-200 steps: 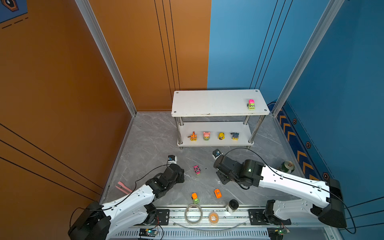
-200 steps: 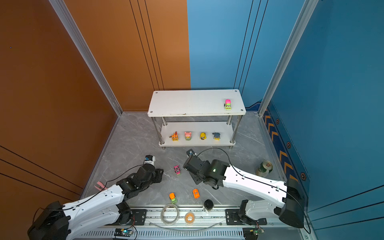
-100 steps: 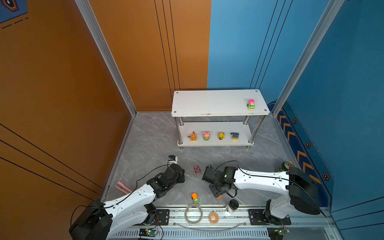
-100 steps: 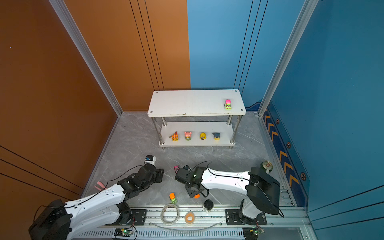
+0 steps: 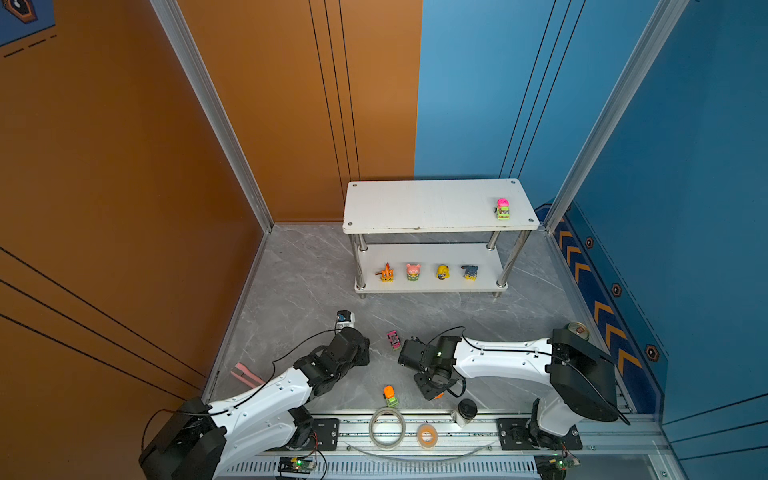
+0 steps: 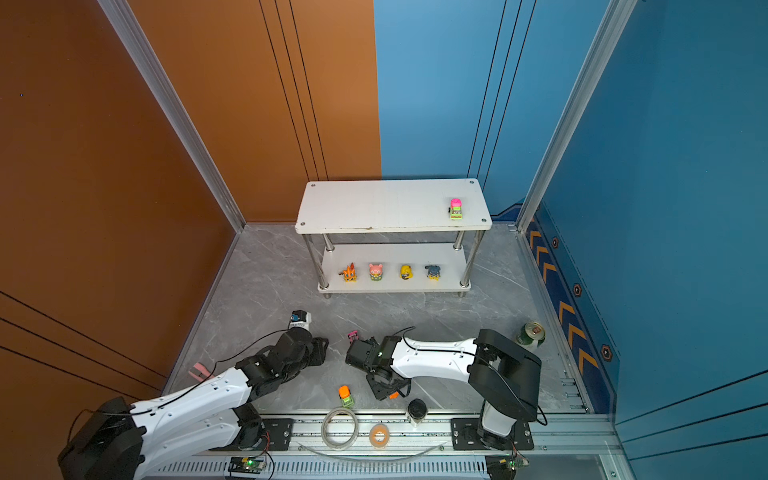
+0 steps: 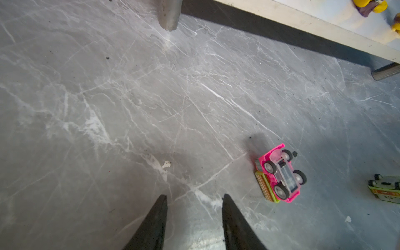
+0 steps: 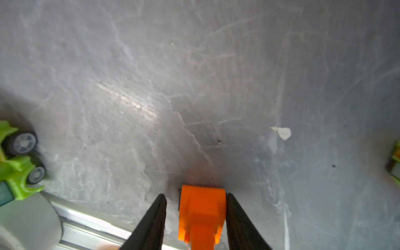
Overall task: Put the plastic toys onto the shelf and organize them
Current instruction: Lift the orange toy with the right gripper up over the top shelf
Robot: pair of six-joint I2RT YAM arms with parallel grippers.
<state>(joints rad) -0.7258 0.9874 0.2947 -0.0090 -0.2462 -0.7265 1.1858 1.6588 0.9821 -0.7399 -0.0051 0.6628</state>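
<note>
Right wrist view, nearest the action: the right gripper (image 8: 195, 194) stands part open astride an orange car (image 8: 202, 207) on the grey marbled floor (image 8: 194, 86). One finger (image 8: 236, 216) rests against the car's side, and a sliver of floor shows between the other finger and the car. A lime green car (image 8: 15, 171) lies at the frame's edge.

In both top views, a clear tape roll (image 5: 386, 428), an orange tape roll (image 5: 427, 435) and a dark-topped cup (image 5: 466, 409) sit along the metal rail (image 5: 478, 432) closest to the camera. Just past the rail, an orange-and-green car (image 5: 390, 395) rests on the floor near the right gripper.

Seen from the left wrist camera, the left gripper (image 7: 194, 195) hangs part open above the floor with nothing between its fingers. A pink car (image 7: 279, 173) lies tipped over nearby, wheels showing. Farther back, a green can (image 6: 532, 334) stands near the right wall.

At the rear stands the shelf (image 5: 436, 227). Its lower board (image 5: 428, 255) carries four figurines in a spaced row near the front edge, left to right: orange figurine (image 5: 386, 273), pink figurine (image 5: 413, 272), yellow figurine (image 5: 442, 272) and blue-grey figurine (image 5: 470, 272). Its upper board (image 5: 415, 203) carries one pink-and-green car (image 5: 503, 208) near the right end, close to the front edge.
</note>
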